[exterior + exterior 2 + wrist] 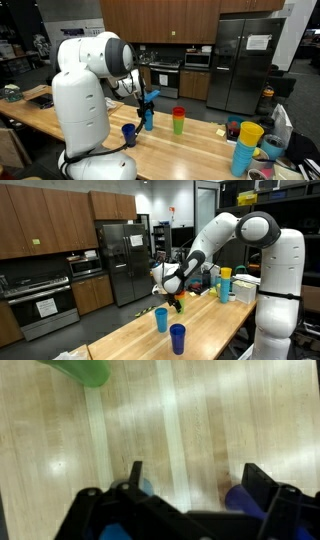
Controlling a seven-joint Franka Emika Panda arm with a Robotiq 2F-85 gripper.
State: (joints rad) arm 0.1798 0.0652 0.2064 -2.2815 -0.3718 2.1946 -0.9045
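Observation:
My gripper stands open over the wooden tabletop with only bare wood between its fingers. In the wrist view a light blue cup peeks out by one finger and a dark blue cup by the other. A green cup lies at the top edge. In both exterior views the gripper hangs well above the table. The light blue cup and the dark blue cup stand upright close beneath it.
A stack of red, green and yellow cups stands beside the blue ones. A yellow and blue cup stack and small bowls sit at the table's far end. Kitchen cabinets, an oven and a steel fridge line the wall behind.

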